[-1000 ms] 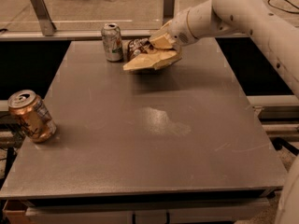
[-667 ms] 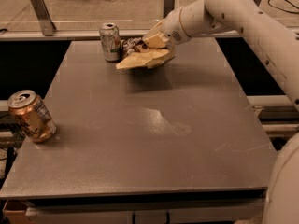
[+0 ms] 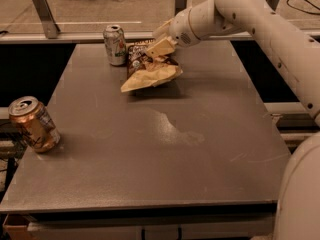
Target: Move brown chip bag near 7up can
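My gripper (image 3: 161, 48) is over the far side of the table (image 3: 200, 174), opening at the far top edge of the bag (image 3: 150, 70). The bag is below and in front of my jaws, tilted, dark face up. Its long axis runs roughly far to near, with the cream end pointing near-left. It's just right of the upright 7up can (image 3: 115, 45); can't tell if they touch. The copper can (image 3: 34, 124) is well apart at the left edge.

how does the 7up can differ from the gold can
The 7up can is silvery-white, upright at the table's far edge; the copper-gold can stands upright at the left edge. The 7up can is beside the brown chip bag released by the end effector; the copper-gold can sits alone. Both are drink cans.
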Controlling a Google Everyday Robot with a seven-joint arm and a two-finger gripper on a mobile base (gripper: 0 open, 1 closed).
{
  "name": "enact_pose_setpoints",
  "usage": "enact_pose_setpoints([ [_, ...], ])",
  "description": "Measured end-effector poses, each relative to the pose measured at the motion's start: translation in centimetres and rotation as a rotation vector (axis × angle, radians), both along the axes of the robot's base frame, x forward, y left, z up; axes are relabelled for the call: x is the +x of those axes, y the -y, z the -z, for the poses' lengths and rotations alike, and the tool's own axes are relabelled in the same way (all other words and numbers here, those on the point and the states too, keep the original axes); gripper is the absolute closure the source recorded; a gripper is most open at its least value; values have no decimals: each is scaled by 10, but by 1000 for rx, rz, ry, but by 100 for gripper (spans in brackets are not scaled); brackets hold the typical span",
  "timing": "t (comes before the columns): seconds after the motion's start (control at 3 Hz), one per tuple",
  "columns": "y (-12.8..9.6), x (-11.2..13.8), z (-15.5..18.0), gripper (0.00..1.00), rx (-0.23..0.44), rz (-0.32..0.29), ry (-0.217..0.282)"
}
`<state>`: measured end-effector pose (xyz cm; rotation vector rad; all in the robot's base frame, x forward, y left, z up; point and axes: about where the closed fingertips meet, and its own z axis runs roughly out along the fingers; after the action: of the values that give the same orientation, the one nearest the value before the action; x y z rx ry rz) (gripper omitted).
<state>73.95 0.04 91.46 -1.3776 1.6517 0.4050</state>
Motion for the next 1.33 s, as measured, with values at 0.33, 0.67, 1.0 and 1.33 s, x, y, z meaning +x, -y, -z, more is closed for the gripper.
enact_pose_setpoints([
  [0.33, 15, -7, -1, 0, -6, 5, -9],
  [0.67, 65, -25, -15, 0, -25, 44, -15],
  [1.0, 135, -56, -44, 0, -75, 110, 9],
  [1.33, 192, -92, -82, 0, -67, 180, 43],
])
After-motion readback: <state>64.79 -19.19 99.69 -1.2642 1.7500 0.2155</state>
